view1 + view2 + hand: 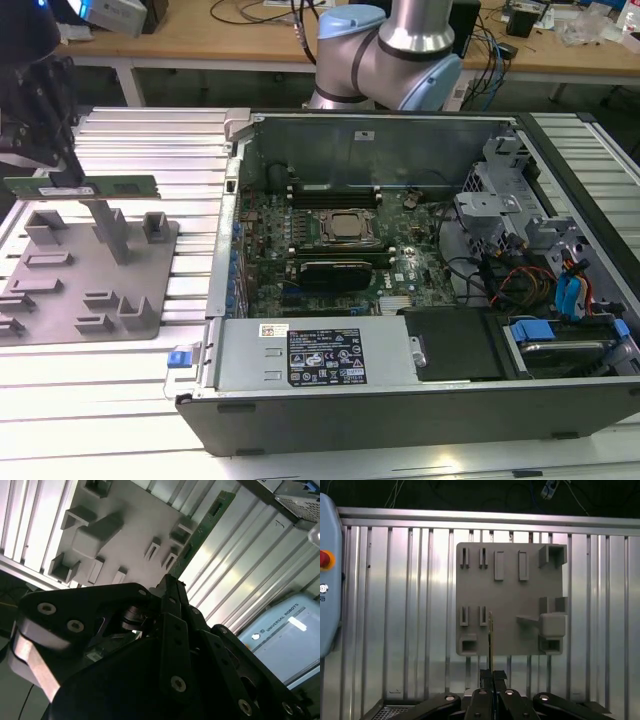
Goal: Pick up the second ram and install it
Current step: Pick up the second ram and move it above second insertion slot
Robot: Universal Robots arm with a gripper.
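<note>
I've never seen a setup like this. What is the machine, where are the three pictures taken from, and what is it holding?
It is one robot arm standing by an open computer case. The exterior view comes from a camera off the arm; both wrist views come from cameras riding on the arm, looking past its black hand. The hand is shut on a thin green RAM stick, held over a grey tray of holders on the ribbed metal table.

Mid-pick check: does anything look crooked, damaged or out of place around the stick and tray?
Nothing stands out. The claw is shut on the second ram, which sits roughly level over the grey tray in the exterior view and straight in the first wrist view.
</note>
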